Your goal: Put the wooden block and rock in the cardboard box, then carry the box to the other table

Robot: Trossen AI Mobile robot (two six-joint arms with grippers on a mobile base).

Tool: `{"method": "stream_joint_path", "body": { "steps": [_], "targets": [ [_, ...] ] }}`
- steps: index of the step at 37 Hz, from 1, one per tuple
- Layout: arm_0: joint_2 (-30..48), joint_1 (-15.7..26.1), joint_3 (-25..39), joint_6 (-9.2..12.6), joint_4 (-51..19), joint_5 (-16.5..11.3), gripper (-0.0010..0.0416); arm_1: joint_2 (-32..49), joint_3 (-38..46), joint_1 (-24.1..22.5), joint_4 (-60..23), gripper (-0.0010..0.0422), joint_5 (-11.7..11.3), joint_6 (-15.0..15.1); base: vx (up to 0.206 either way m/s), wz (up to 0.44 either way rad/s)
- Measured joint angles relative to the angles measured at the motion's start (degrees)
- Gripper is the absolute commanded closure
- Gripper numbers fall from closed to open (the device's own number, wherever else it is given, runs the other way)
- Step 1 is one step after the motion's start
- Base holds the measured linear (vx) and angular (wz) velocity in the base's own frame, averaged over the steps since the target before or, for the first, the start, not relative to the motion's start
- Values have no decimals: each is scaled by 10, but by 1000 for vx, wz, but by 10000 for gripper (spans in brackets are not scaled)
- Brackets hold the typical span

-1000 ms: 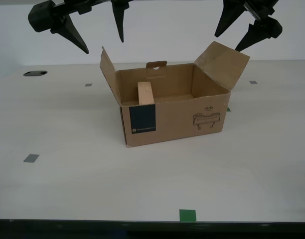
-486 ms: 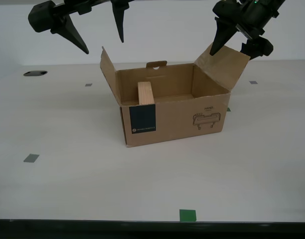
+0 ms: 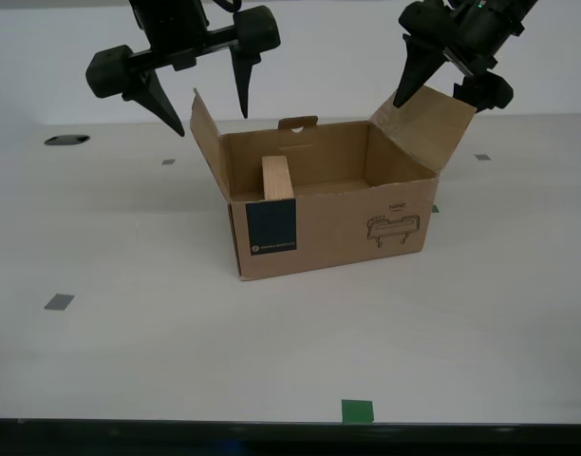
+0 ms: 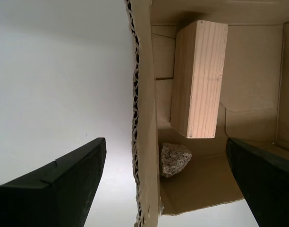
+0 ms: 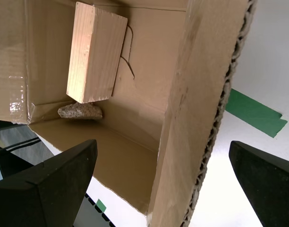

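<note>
The wooden block (image 3: pixel 277 178) lies on its side inside the cardboard box (image 3: pixel 328 233), the rock (image 4: pixel 174 159) apparently tucked beside one end. The box sits mid-desk (image 3: pixel 129 332). My first gripper (image 3: pixel 445 83), spread wide and empty, straddles one raised side flap; my second gripper (image 3: pixel 205 103), equally released, straddles the opposite flap.

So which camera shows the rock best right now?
The second wrist view: the rock lies in clear sight on the cardboard box floor beside the wooden block. The first wrist view shows it partly tucked under the block; the exterior view hides it.
</note>
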Motion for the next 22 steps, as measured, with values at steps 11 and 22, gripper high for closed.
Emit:
{"method": "stream_joint_path", "body": {
  "steps": [11, 22],
  "targets": [
    [0, 3, 0, 0, 0, 0, 16, 26, 0, 15, 20, 67, 0, 7, 0, 0],
    [0, 4, 0, 0, 2, 0, 16, 66, 0, 18, 30, 66, 1, 21, 0, 0]
  ]
}}
